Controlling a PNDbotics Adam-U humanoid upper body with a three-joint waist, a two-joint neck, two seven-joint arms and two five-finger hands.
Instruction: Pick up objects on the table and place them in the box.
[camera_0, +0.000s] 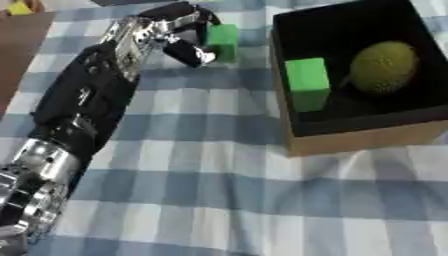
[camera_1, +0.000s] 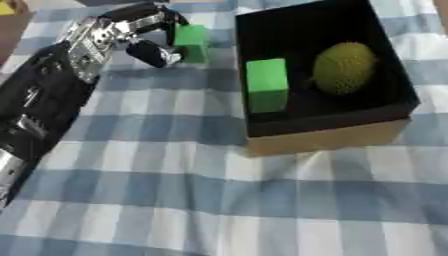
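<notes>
My left hand (camera_0: 166, 35) reaches in from the lower left to a green block (camera_0: 224, 41) at the far side of the checked cloth. Its fingers (camera_0: 194, 19) curl over the block's top left, and the thumb (camera_0: 191, 53) presses at its lower left side. The block stands just left of the box (camera_0: 367, 140), which is cardboard outside and black inside. In the box lie a second green block (camera_0: 307, 82) by the left wall and a round yellow-green fruit (camera_0: 383, 67) to its right. My right hand shows in neither view.
A blue and white checked cloth (camera_0: 219, 190) covers the table. A bare brown surface (camera_0: 17, 55) shows at the left edge, and something small and yellow (camera_0: 17, 7) sits in the far left corner. My black and silver forearm (camera_0: 79, 115) lies across the left side.
</notes>
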